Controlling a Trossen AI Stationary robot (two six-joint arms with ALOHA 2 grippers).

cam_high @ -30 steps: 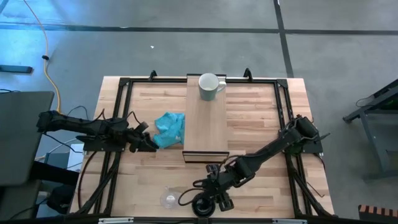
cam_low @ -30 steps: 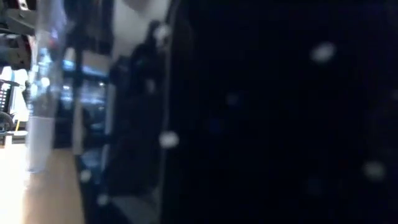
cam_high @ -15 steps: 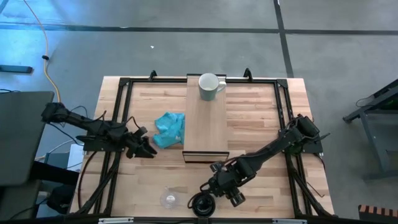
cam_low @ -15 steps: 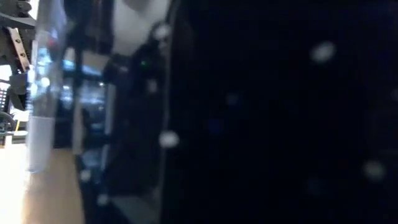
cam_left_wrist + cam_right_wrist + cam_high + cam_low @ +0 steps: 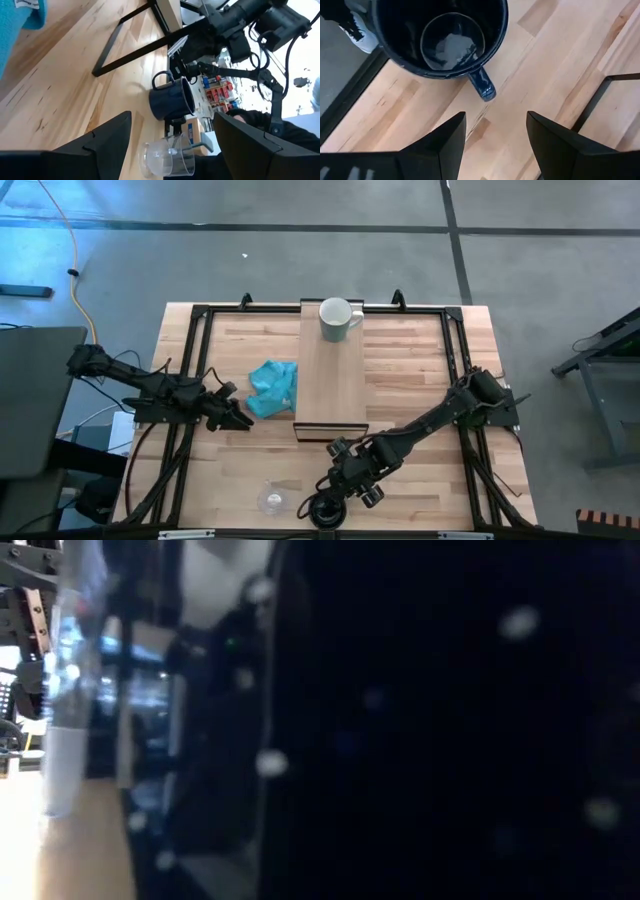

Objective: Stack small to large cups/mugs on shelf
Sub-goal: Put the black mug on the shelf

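Note:
The white mug (image 5: 340, 320) stands on the far end of the light wooden shelf (image 5: 332, 380). The black mug (image 5: 322, 511) stands upright on the table at the near edge, and its handle (image 5: 483, 86) points toward my right gripper. The clear glass cup (image 5: 272, 500) stands to its left. My right gripper (image 5: 338, 483) hovers open just above and behind the black mug (image 5: 440, 40), touching nothing. My left gripper (image 5: 236, 421) is open and empty beside the teal cloth (image 5: 274, 387). In its wrist view the black mug (image 5: 172, 97) and the glass (image 5: 167, 156) show ahead.
The shelf's dark metal legs (image 5: 600, 95) stand close to my right gripper. A black frame (image 5: 190, 360) runs along the table's sides. In the low view the black mug (image 5: 450, 720) fills most of the picture, with the glass (image 5: 68, 690) at its left.
My left gripper has barely moved and stays beside the teal cloth. My right gripper has shifted slightly above the black mug, which stays in place.

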